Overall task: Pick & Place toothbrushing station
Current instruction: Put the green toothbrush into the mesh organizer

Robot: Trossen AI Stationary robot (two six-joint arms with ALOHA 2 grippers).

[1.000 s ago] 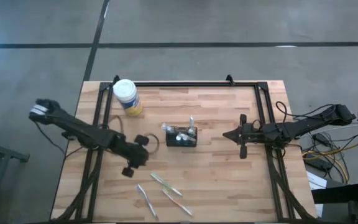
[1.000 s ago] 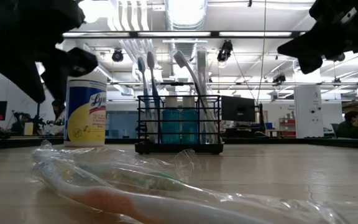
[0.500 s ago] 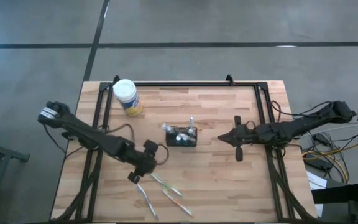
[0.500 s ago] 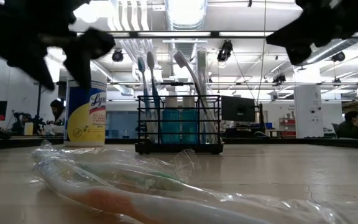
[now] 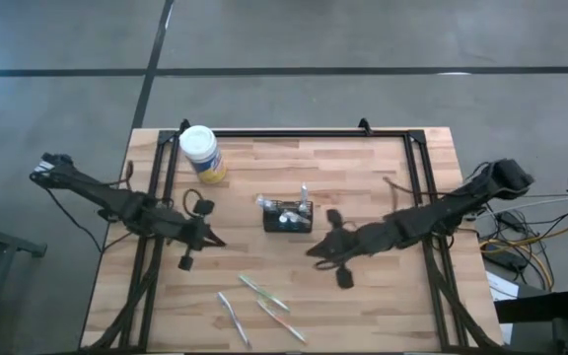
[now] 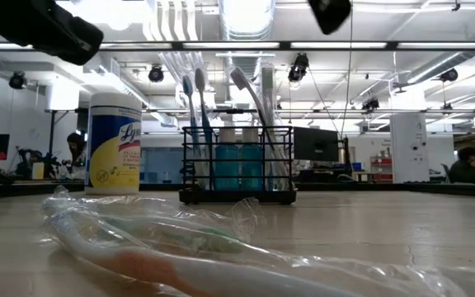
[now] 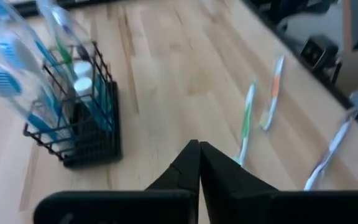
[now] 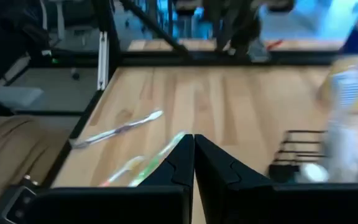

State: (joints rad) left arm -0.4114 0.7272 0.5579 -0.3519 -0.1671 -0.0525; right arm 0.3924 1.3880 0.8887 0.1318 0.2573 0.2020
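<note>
My right gripper [image 5: 316, 254] hovers with jaws pressed together, empty, beside the black wire-mesh caddy [image 5: 288, 216] mid-surface; the left gripper [image 5: 215, 240], jaws likewise together, waits opposite. Closing in unopened could, I judge, topple its toothbrushes; there's open wooden surface [image 5: 363, 177] behind, though wrapped toothbrushes [image 5: 262, 292] crowd the front.

Black mesh caddy [image 5: 288, 218]; yellow jar [image 5: 201, 154] (white lid); pale wood table [image 5: 363, 296].

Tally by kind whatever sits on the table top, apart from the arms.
Wire-mesh caddy: 1
Loose wrapped toothbrushes lying flat: 3
Yellow wipes canister with white lid: 1
Total: 5
</note>
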